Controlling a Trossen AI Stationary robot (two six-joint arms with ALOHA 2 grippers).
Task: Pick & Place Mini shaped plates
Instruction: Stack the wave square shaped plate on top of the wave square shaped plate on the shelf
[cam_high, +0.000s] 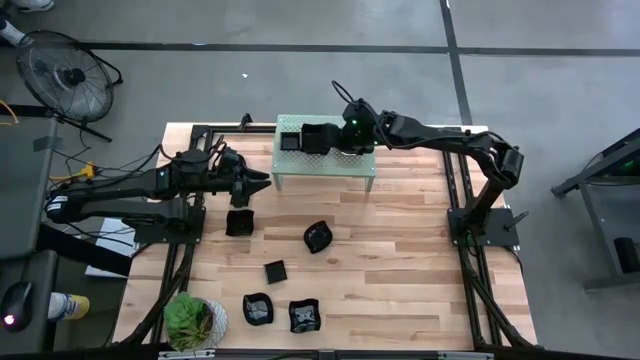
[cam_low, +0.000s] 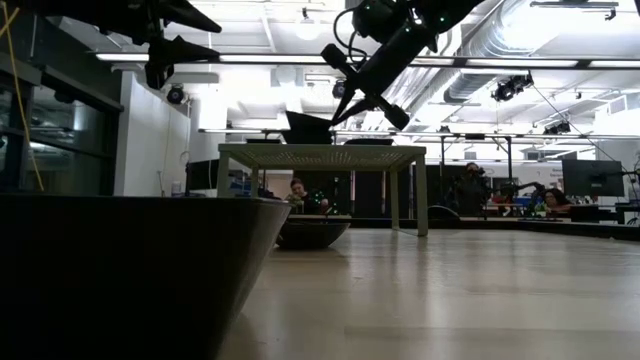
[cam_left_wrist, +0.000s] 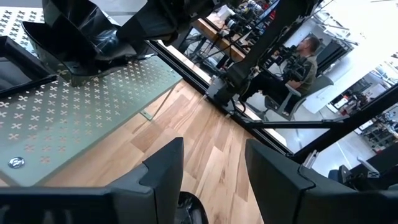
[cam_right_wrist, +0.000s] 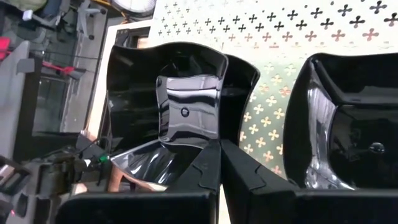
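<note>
Your wooden table (cam_high: 400, 250) sits on grey concrete, with people seated beyond it. Right gripper (cam_right_wrist: 219, 163) is pinched shut over plates (cam_high: 312, 138) at the green shelf (cam_high: 325, 172)'s left end; whether it grips one is unclear. Left gripper (cam_left_wrist: 211, 165) is partly open, empty, off that edge.

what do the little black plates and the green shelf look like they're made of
Black plates: probably glossy plastic or glazed ceramic, since they show sharp mirror-like highlights. Green shelf: apparently thin painted sheet metal with a matte finish, punched through with rows of small cross-shaped holes.
</note>
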